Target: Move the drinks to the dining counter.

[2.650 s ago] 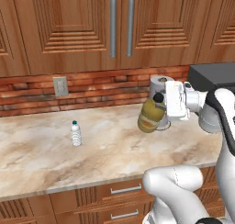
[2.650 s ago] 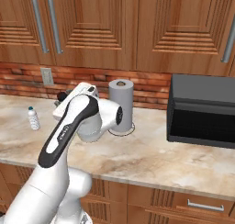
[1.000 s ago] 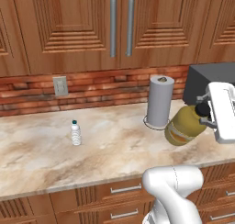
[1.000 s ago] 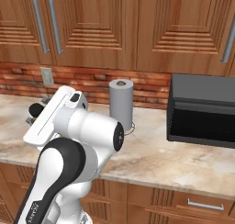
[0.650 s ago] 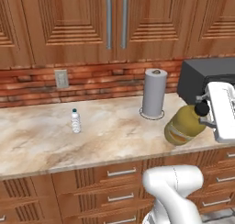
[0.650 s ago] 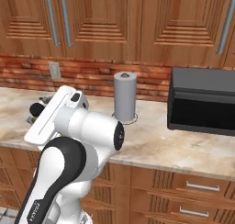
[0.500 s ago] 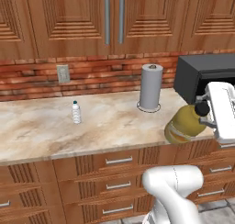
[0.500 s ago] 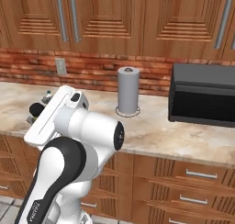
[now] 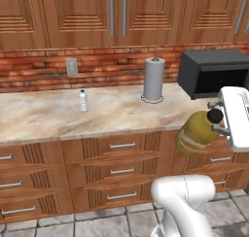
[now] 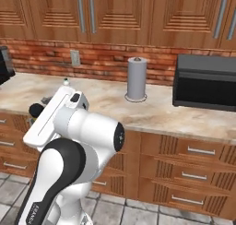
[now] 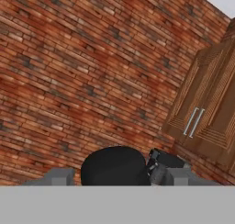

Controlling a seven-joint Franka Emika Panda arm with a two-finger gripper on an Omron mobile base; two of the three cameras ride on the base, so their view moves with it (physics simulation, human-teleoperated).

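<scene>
From the left base view, claw (image 9: 214, 124) clamped about the neck of the juice bottle (image 9: 194, 133), held off the counter (image 9: 44, 119) before the drawers, cap toward the claw, long axis tilted. From the hand view, black cap (image 11: 114, 167) against brick. Well away on the counter: water bottle (image 9: 83, 100), upright; nearer, paper-towel roll (image 9: 153, 79) and microwave (image 9: 214, 72).

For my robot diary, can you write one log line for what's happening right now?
phase: carrying | end effector: shut on juice bottle, off the counter | water bottle: on counter, untouched | paper-towel roll: upright
</scene>
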